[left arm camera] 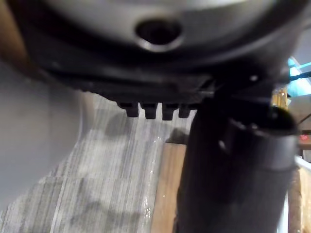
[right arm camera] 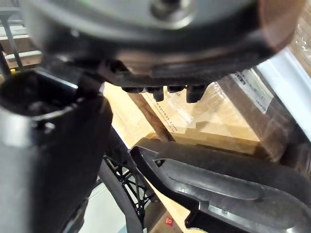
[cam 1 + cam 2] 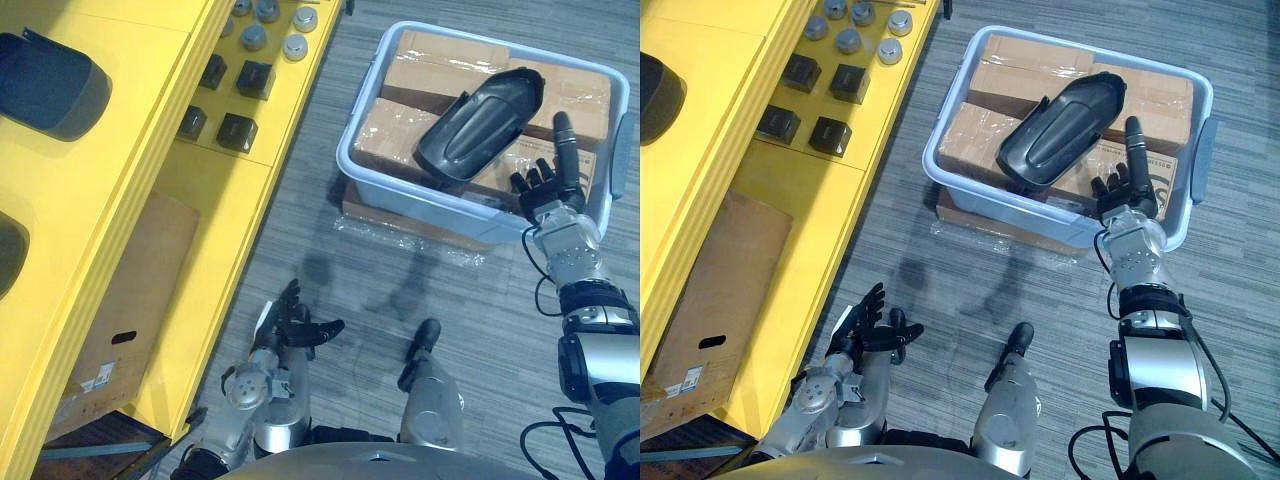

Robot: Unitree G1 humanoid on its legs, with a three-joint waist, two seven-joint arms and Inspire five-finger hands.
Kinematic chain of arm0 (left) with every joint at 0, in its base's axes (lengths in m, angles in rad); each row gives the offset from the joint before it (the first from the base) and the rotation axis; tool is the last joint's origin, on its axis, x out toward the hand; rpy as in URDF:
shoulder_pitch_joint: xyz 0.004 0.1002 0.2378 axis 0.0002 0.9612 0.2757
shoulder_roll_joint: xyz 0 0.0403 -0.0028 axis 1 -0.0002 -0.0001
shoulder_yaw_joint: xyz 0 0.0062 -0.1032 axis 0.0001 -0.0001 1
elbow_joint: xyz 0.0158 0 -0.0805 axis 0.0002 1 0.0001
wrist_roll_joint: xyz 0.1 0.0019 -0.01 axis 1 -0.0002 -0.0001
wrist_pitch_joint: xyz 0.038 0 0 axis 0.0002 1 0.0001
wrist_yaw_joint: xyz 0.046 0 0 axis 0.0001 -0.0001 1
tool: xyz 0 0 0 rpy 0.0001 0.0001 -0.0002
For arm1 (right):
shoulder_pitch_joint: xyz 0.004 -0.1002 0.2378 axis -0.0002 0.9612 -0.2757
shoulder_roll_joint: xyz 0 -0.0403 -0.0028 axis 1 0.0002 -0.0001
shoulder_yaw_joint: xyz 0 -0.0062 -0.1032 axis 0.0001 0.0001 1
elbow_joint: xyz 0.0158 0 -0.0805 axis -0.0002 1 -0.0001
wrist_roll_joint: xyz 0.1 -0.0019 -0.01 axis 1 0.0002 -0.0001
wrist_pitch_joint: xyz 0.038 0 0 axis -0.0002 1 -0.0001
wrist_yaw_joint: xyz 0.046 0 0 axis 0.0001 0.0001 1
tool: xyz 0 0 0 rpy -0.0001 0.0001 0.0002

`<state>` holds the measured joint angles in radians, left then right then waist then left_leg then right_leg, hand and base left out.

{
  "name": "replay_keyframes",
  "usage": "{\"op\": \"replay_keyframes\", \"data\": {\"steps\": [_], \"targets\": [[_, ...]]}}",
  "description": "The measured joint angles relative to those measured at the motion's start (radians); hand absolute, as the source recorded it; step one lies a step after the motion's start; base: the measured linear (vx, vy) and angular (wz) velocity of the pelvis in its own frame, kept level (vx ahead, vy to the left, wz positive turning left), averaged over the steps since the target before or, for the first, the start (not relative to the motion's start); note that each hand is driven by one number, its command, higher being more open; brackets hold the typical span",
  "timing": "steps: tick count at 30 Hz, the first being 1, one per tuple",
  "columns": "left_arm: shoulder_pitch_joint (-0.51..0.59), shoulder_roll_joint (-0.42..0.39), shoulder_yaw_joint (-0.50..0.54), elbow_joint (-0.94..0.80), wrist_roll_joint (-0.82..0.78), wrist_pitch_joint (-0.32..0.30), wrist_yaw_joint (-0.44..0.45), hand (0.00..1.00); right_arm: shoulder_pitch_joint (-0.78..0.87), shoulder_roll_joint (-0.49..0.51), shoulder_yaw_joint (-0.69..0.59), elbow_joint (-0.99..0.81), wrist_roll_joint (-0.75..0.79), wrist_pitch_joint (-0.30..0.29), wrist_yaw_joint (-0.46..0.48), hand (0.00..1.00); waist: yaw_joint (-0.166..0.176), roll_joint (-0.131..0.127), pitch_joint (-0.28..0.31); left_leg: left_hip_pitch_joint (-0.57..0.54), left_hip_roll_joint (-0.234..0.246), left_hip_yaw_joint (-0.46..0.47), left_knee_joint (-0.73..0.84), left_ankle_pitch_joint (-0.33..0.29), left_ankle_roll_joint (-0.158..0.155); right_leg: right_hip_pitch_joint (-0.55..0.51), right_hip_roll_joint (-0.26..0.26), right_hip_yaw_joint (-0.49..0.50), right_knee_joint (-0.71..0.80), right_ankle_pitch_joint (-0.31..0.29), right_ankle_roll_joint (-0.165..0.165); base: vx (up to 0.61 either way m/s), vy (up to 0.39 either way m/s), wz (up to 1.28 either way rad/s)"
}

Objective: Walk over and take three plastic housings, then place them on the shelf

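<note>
Main worry here is the right hand (image 3: 545,190). It's open and holding nothing, fingers loosely straight and the thumb sticking up, sitting right at the near right corner of the bin (image 3: 430,200), just beside the low end of the plastic housing (image 3: 480,125). The housing is long, smooth and curved. It lies tilted across the cardboard boxes (image 3: 420,60) packed inside the bin, not flat on anything. If the hand goes for that narrow end, I'd guess the shell either pivots on the boxes and slides away or tips out of the fingers once it's lifted, since most of its length hangs off toward the far side of the bin. In the right wrist view the housing's rim is close under the palm, so the thumb could also catch on the edge and shove it instead of wrapping it. The bin wall is right there too, so knuckles clipping the rim on the way in seems possible.

Pose-wise, the right arm is stretched forward over the bin's near edge, wrist roughly straight, palm facing into the bin. The left hand (image 3: 295,325) hangs low and idle, fingers spread, well away from the bin on its left side, over the floor next to the yellow shelf (image 3: 150,110). Further left of the bin, a dark shell (image 3: 50,85) that looks like another housing sits on that shelf, so my read is this is a later pickup, not yet gripped.
</note>
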<state>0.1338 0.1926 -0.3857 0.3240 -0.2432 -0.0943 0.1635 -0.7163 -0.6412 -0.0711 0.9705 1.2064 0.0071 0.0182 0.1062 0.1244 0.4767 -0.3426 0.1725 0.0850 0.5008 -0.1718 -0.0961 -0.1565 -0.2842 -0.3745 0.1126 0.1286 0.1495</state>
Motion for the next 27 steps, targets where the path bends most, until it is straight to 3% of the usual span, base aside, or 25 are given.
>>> {"op": "replay_keyframes", "data": {"steps": [6,15,27], "targets": [[-0.015,0.0,0.0,0.019,-0.006,-0.012,-0.002,1.0,0.011,-0.026,-0.001,0.046,0.137,0.015,0.13,1.0,-0.002,0.012,0.005,-0.001,0.0,-0.002,-0.003,0.002,-0.001,-0.002,0.0,-0.001,0.002,-0.001,-0.001,0.0,0.0,0.0],[-0.014,0.0,0.012,0.019,-0.027,-0.038,-0.036,1.0,0.03,-0.035,0.027,0.074,0.207,0.146,0.343,1.0,0.005,0.013,0.005,-0.024,0.0,-0.013,0.001,0.009,0.0,-0.019,0.002,-0.011,0.004,-0.002,-0.002,0.01,0.013,0.02],[-0.005,0.019,0.049,0.019,-0.026,-0.039,-0.045,1.0,0.035,-0.031,0.054,0.074,0.211,0.182,0.383,1.0,0.028,0.014,0.006,-0.036,-0.002,-0.026,0.005,0.009,0.0,-0.018,0.002,-0.023,0.008,-0.004,-0.006,-0.01,0.014,0.02]]}}
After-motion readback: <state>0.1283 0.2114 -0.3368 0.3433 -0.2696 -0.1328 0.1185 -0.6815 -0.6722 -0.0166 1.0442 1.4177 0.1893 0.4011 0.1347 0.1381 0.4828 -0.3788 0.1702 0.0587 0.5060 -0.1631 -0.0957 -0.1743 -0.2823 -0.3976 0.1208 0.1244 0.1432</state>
